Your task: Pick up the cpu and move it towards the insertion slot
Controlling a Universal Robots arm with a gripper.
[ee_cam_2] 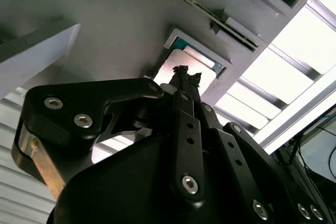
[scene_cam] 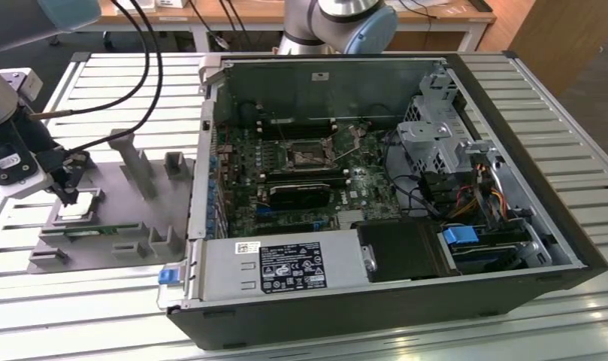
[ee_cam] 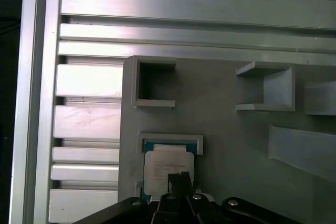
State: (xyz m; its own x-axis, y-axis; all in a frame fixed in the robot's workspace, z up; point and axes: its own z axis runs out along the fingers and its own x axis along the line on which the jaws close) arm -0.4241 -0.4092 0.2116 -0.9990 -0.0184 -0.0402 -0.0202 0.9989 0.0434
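Gripper (scene_cam: 67, 197) is hanging low at the exterior view's left, fingertips pinched in narrow and pointing right down at the silvery top of the cpu (scene_cam: 75, 213), though I can't tell if they're actually touching it. That chip is lying flat in its square pocket on the grey fixture (scene_cam: 133, 218). Over toward the middle of the frame, well apart, the insertion slot (scene_cam: 309, 156) is sitting inside the open computer case (scene_cam: 464, 226), everything resting on the slatted metal table (scene_cam: 564, 188)

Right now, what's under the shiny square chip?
The cpu sits in a framed pocket of the grey fixture. A blue-green strip peeks out beneath one edge. Whatever lies under the rest is hidden by the chip itself.
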